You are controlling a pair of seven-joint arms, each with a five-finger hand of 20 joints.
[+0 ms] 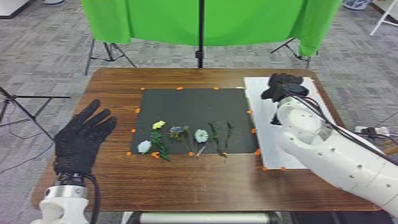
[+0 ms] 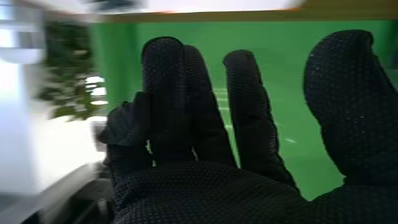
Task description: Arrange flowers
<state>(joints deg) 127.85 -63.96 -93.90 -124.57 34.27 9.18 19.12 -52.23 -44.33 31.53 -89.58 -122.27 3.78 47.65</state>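
Hanging beyond the brown table (image 1: 178, 192), a green cloth (image 1: 147, 20) crosses the head view's top. Mid-frame lies a dark mat (image 1: 195, 110), orange marks along its edges; right of it, a white board (image 1: 277, 161). The right hand (image 1: 286, 85), fingers extended and holding nothing, covers part of the board, upper right. The left hand (image 1: 78, 145) spreads its fingers at left. The flowers (image 1: 202, 136) line the mat's near part: white, yellow and pale blooms, green stems.
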